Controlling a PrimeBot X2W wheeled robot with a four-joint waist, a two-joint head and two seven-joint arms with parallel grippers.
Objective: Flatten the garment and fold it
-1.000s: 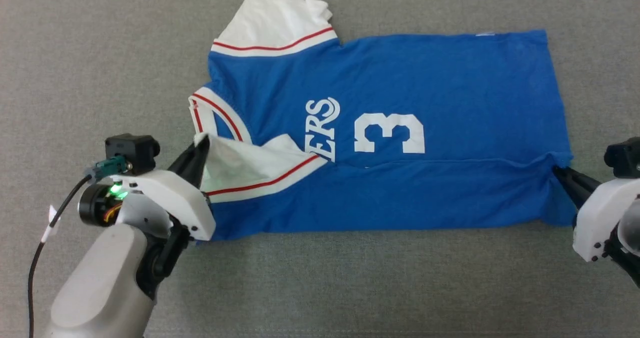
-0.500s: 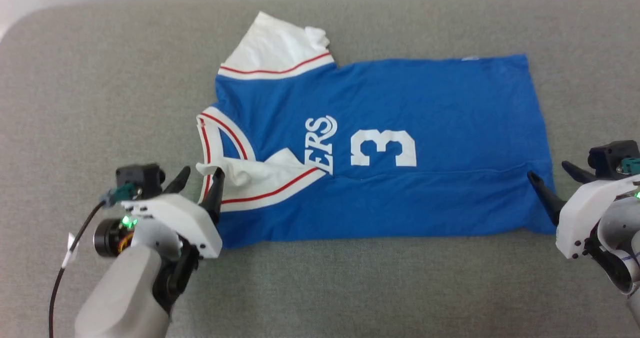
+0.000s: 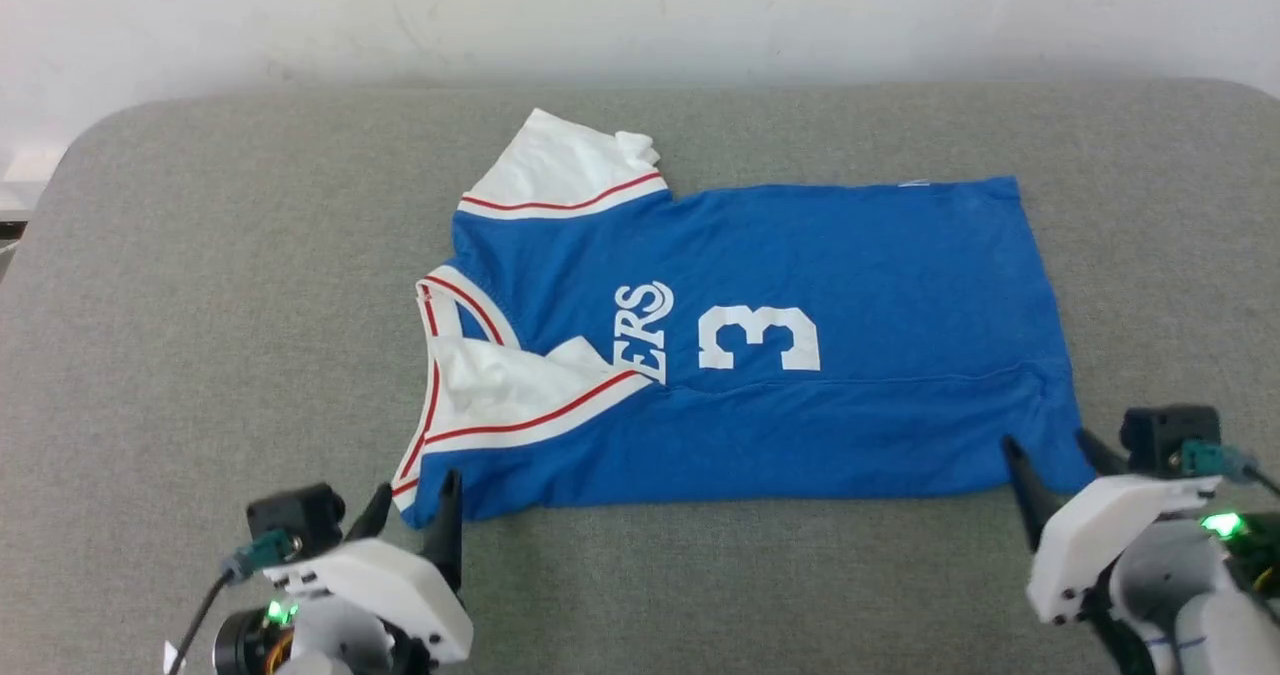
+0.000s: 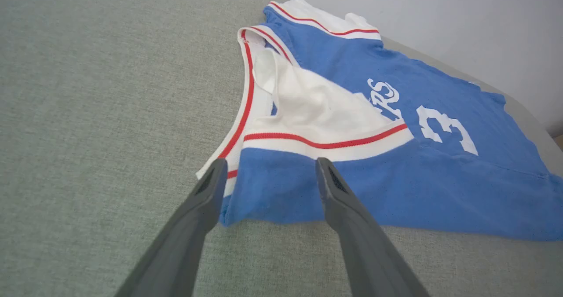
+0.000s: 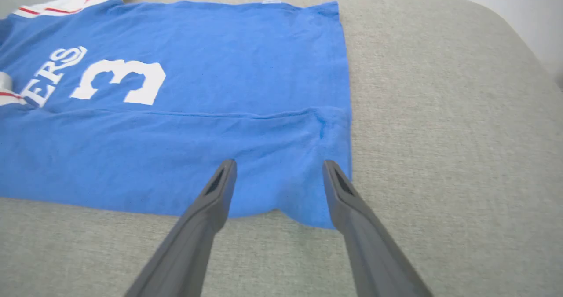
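The jersey T-shirt (image 3: pixel 800 255) lies flat on the grey fabric-covered table (image 3: pixel 200 305), about midway between its left and right edges. Its collar points to the left edge and its hem to the right edge.

The long side nearest the robot is folded over onto the front. The near white sleeve (image 3: pixel 500 385) lies across the chest and covers part of the print, leaving "ERS" and "3" legible. The far white sleeve (image 3: pixel 560 165) projects towards the table's far edge, below the pale wall (image 3: pixel 640 15).

Left gripper (image 3: pixel 415 490): jaws spread wide, nothing held. In the left wrist view, the left gripper (image 4: pixel 269 163) straddles the shirt's (image 4: pixel 396 178) near collar-end corner. It hovers above the shirt without touching it.

Right gripper (image 3: pixel 1047 442): jaws spread wide, nothing held. In the right wrist view, the right gripper (image 5: pixel 279 163) stands over the shirt's (image 5: pixel 198 46) near hem corner.
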